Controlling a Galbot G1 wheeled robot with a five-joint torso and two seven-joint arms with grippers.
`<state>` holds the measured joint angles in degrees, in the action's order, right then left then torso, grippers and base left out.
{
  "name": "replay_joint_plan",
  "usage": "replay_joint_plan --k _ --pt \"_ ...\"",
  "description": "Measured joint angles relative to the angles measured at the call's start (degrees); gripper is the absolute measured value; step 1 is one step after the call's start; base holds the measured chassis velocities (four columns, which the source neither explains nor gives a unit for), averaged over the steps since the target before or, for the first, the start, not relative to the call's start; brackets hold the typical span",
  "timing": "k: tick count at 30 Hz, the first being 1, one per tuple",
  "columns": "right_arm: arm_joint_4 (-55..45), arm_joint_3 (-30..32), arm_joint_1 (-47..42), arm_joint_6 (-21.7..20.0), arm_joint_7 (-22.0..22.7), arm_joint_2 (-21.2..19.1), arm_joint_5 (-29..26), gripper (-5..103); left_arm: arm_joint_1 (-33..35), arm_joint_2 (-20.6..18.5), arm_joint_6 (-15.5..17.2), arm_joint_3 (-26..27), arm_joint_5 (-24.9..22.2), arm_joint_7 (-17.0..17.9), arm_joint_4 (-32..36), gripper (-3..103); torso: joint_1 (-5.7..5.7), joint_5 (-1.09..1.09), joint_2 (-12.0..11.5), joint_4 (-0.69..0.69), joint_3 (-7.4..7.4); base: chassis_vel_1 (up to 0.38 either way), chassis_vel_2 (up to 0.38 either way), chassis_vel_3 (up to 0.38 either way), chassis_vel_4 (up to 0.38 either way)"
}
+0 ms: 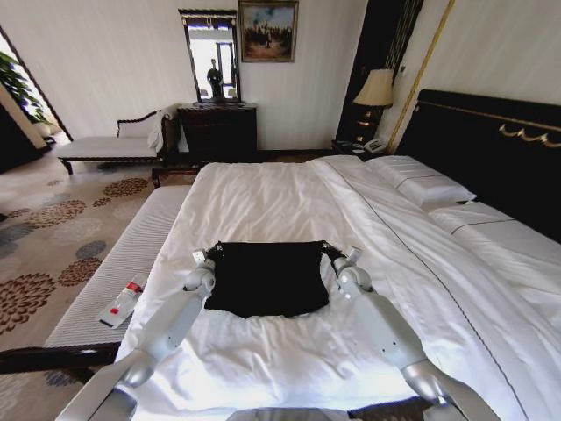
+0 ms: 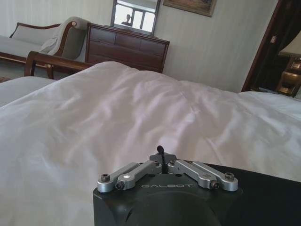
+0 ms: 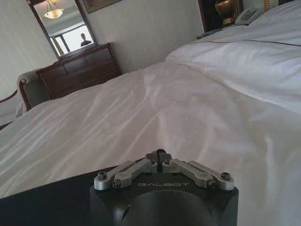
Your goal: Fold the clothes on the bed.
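Both grippers, left (image 1: 210,252) and right (image 1: 334,252), are pinching the far corners of the shirt (image 1: 267,279) lying mid-bed (image 1: 263,197); a thin pinch is risking one corner slipping, skewing the fold.

At the bottom centre of the frame you saw the left hand (image 2: 162,157), its fingers drawn together with a bit of black cloth pinched between the tips. The black T-shirt (image 2: 268,197) lay dark in the lower right corner, right beside the hand's housing. Across the middle stretched the bed (image 2: 141,113), its white duvet softly wrinkled. In the upper left you had a dark wooden dresser (image 2: 127,47), a mirror (image 2: 134,16) above it, and a chaise (image 2: 42,40) with cloth draped over it.
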<state>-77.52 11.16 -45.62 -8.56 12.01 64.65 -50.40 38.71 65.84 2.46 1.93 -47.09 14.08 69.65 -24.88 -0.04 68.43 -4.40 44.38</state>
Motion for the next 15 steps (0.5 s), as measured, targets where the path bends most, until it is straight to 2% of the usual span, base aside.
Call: replay_joint_plan --k 4,6,7,11,13,15 --pt "-2.4 0.3 -3.8 0.3 -0.3 -0.7 2.2 0 2.2 -0.5 -0.7 0.5 0.6 -0.3 2.4 0 0.01 -0.01 0.0 -0.03 -0.01 0.0 0.0 0.0 0.0" --pt "-4.5 0.3 -8.2 1.6 -0.7 -0.4 6.5 0 5.4 -1.1 -1.9 1.3 1.8 -1.2 5.3 0 0.02 0.01 0.0 -0.04 -0.01 0.0 0.0 0.0 0.0" --pt "-4.5 0.3 -8.2 1.6 -0.7 -0.4 6.5 0 5.4 -1.1 -1.9 1.3 1.8 -1.2 5.3 0 0.02 0.01 0.0 -0.04 -0.01 0.0 0.0 0.0 0.0" --pt "-7.8 1.2 -12.9 3.6 -1.1 1.1 11.9 0 11.8 -1.4 -3.6 4.0 3.8 -1.7 10.2 0 0.02 -0.01 0.0 0.0 -0.01 0.0 0.0 0.0 0.0" --pt "-8.4 1.4 -13.5 3.8 -1.0 1.1 12.4 0 12.8 -1.3 -3.8 4.5 4.0 -1.7 11.0 0 0.02 -0.01 0.0 0.0 -0.01 0.0 0.0 0.0 0.0" --pt "-10.9 2.3 -16.1 4.5 -1.0 0.8 14.4 0 16.7 -1.0 -5.1 6.4 5.4 -1.8 13.5 0 0.02 0.0 0.0 -0.01 -0.01 0.0 0.0 0.0 0.0"
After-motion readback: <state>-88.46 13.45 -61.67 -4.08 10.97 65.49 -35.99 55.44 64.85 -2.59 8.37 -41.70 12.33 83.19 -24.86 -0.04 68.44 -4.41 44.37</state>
